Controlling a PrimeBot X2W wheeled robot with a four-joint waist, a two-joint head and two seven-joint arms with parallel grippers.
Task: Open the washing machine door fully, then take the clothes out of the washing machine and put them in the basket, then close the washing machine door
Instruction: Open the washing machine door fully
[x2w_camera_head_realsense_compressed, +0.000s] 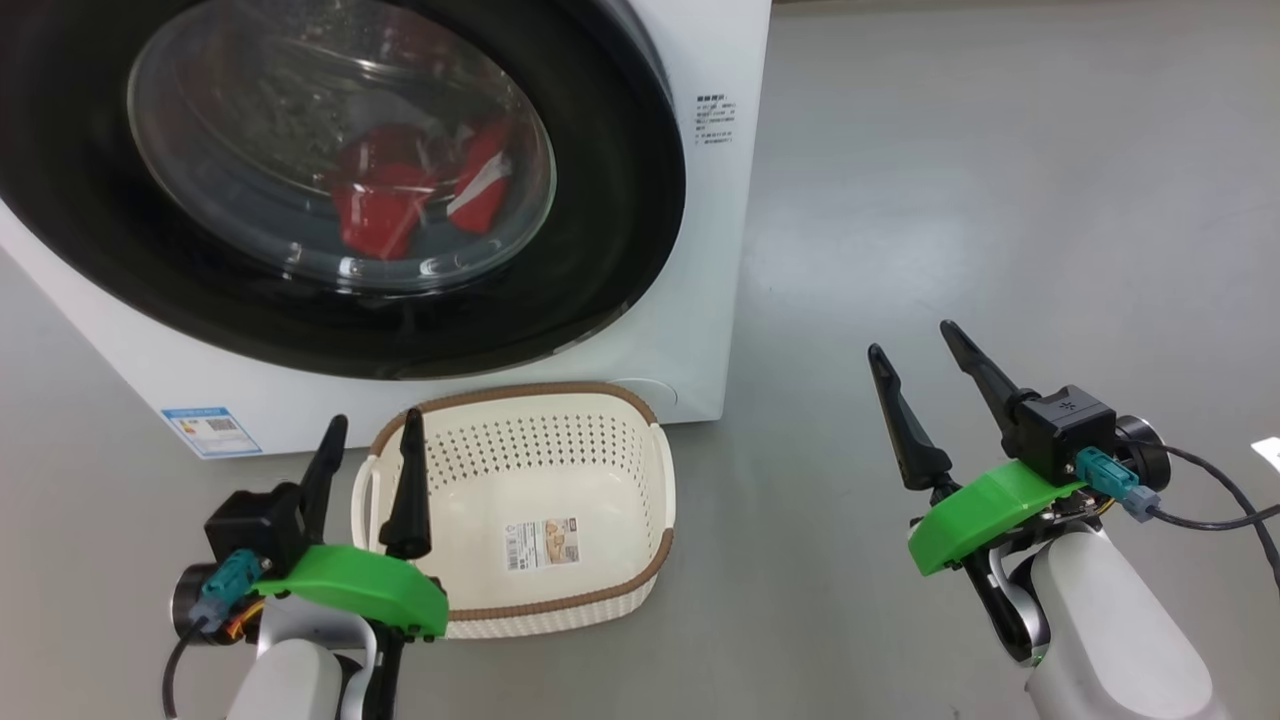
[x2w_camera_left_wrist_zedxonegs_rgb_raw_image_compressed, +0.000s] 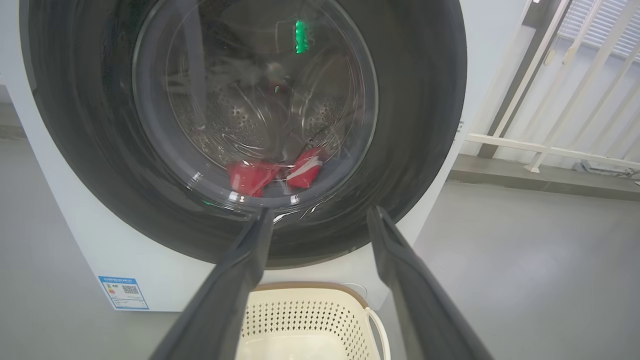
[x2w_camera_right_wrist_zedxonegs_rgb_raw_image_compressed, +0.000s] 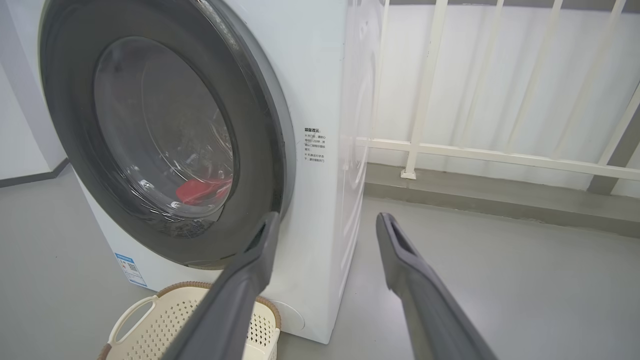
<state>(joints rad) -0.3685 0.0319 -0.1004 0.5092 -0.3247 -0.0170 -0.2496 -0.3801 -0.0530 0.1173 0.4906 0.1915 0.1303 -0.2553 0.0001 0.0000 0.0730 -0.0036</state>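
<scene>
The white washing machine (x2w_camera_head_realsense_compressed: 715, 60) stands ahead at the left, its round black-rimmed door (x2w_camera_head_realsense_compressed: 620, 200) lying against the front. Red clothes (x2w_camera_head_realsense_compressed: 385, 205) with white trim lie in the drum behind the glass, and they appear in the left wrist view (x2w_camera_left_wrist_zedxonegs_rgb_raw_image_compressed: 252, 176) and the right wrist view (x2w_camera_right_wrist_zedxonegs_rgb_raw_image_compressed: 200, 190). The cream basket (x2w_camera_head_realsense_compressed: 600, 440) sits on the floor before the machine and holds nothing but its paper label. My left gripper (x2w_camera_head_realsense_compressed: 370, 432) is open at the basket's left end. My right gripper (x2w_camera_head_realsense_compressed: 915, 345) is open over bare floor, well right of the machine.
Grey floor (x2w_camera_head_realsense_compressed: 1000, 200) stretches to the right of the machine. A white railing (x2w_camera_right_wrist_zedxonegs_rgb_raw_image_compressed: 500, 155) on a low ledge runs behind it. A blue-edged label (x2w_camera_head_realsense_compressed: 212, 430) is stuck low on the machine's front. A cable (x2w_camera_head_realsense_compressed: 1230, 510) trails from my right wrist.
</scene>
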